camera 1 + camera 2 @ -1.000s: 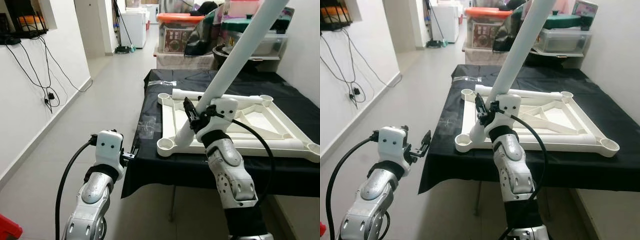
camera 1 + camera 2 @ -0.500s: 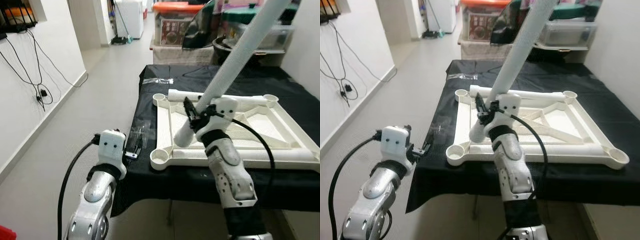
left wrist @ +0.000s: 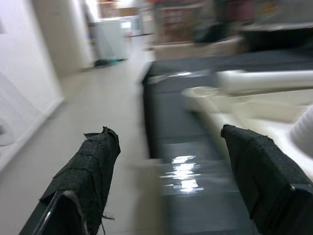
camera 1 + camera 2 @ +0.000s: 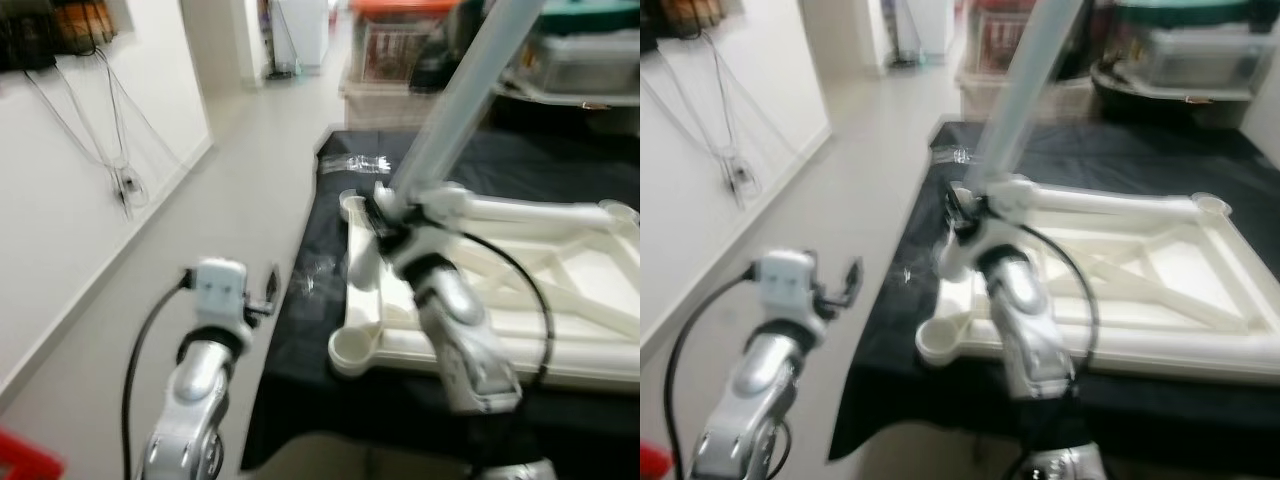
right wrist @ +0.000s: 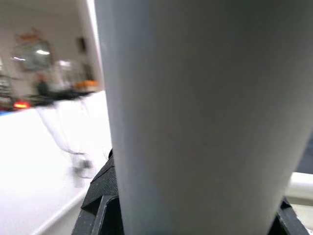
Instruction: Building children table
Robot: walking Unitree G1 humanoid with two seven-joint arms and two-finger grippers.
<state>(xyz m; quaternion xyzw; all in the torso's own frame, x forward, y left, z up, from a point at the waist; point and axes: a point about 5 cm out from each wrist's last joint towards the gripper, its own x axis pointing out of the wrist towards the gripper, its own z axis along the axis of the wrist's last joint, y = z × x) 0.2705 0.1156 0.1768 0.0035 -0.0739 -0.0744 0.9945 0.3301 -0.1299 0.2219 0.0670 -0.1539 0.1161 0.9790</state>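
A white children's table top (image 4: 560, 300) lies upside down on a black-covered table (image 4: 305, 345), with a round corner socket (image 4: 352, 350) nearest me. My right gripper (image 4: 385, 215) is shut on a long white table leg (image 4: 460, 100) that slants up and away to the right. The leg's lower end hangs over the frame's left rail. In the right wrist view the leg (image 5: 186, 98) sits between the black fingers (image 5: 100, 205). My left gripper (image 4: 270, 290) is open and holds nothing, beside the table's left edge; the left wrist view has this gripper (image 3: 168, 137) facing the black cloth and the frame's far corner.
Storage boxes (image 4: 400, 50) and bins (image 4: 1200, 50) are stacked behind the table. A white wall (image 4: 60, 240) with hanging cables (image 4: 100, 130) runs along the left, with open floor (image 4: 250, 170) between it and the table. A red object (image 4: 25, 460) lies on the floor at the lower left.
The whole picture has shifted and blurred, so the camera moved. The right gripper still holds the leg over the frame's left side. The left gripper stays open by the table edge.
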